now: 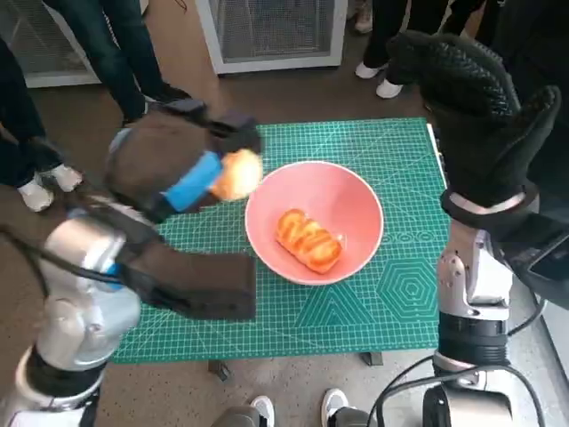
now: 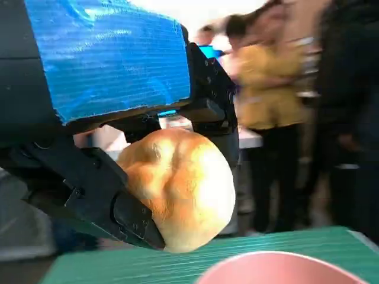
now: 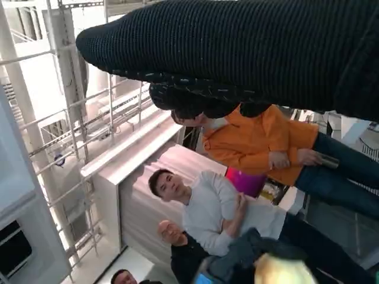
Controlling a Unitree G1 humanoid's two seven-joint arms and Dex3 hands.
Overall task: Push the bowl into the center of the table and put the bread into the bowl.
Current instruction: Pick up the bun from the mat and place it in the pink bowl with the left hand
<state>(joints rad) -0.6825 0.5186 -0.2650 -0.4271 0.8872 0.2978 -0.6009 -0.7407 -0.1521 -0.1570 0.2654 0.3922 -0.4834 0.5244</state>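
Observation:
A pink bowl [image 1: 356, 200] sits near the middle of the green mat, and a braided golden bread [image 1: 308, 240] lies inside it. My left hand [image 1: 182, 169] hangs just left of the bowl's rim and grips a round pale bread roll [image 1: 236, 173]. The left wrist view shows that roll [image 2: 180, 186] clamped between the black fingers [image 2: 100, 195], with the bowl's pink rim [image 2: 278, 269] just below. My right hand [image 1: 480, 116] in its black glove is raised beside the table's right edge, holding nothing; the right wrist view shows the glove [image 3: 249, 47].
The green cutting mat [image 1: 373, 302] covers the small table. People's legs and shoes [image 1: 40, 191] stand on the floor behind and to the left. A white cabinet [image 1: 271, 31] stands behind the table. Several people [image 3: 237, 207] appear in the right wrist view.

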